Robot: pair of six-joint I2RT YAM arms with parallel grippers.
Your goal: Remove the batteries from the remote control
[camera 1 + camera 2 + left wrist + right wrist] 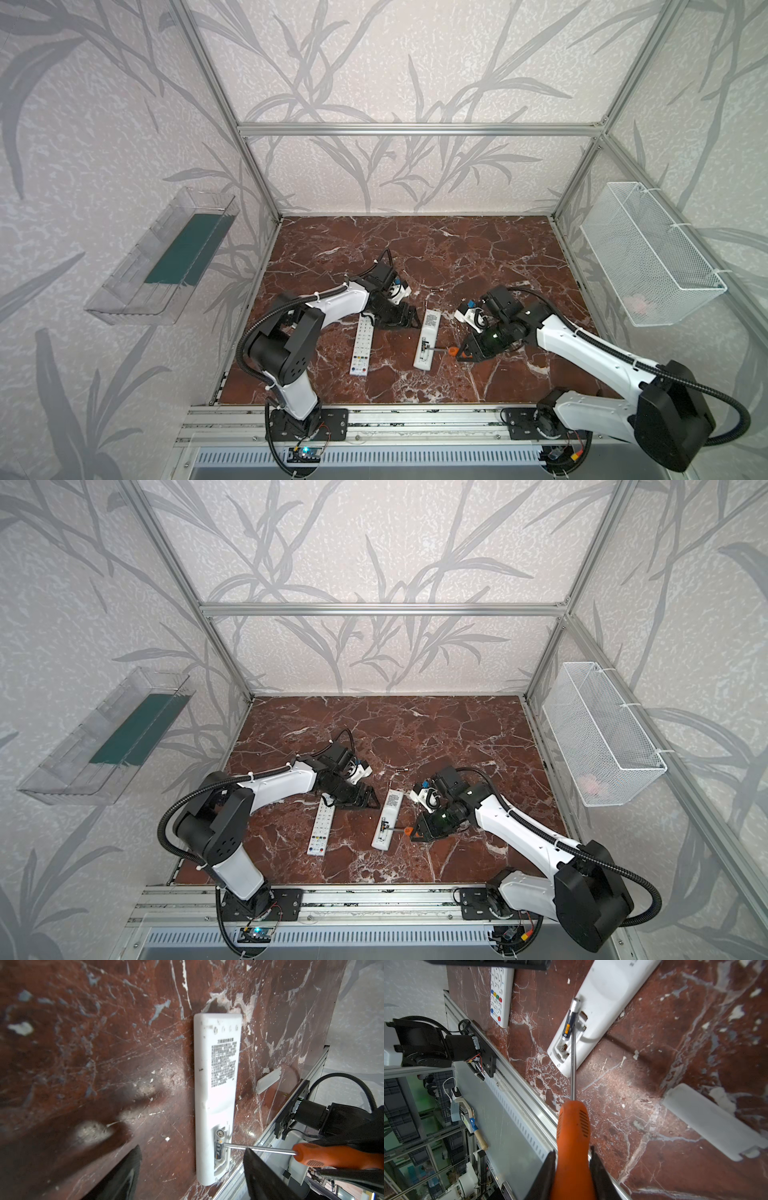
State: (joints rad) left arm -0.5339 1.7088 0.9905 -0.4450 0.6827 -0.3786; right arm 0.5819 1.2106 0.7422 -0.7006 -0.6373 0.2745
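Top views: remote (428,334) runs approx 12-to-6; my right gripper (461,353), at its 4 o'clock, clamps screwdriver (446,351); left gripper (411,319), by its 11 o'clock end, spread, empty. Left wrist: battery (219,1142) in bay (227,1159), axis along remote. Right wrist: shaft (573,1064) meets battery's side; right arm nearer.

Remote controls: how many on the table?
2. A buttons-up remote sits left in a top view; a face-down remote, battery bay open, lies right of it. None seems hidden.
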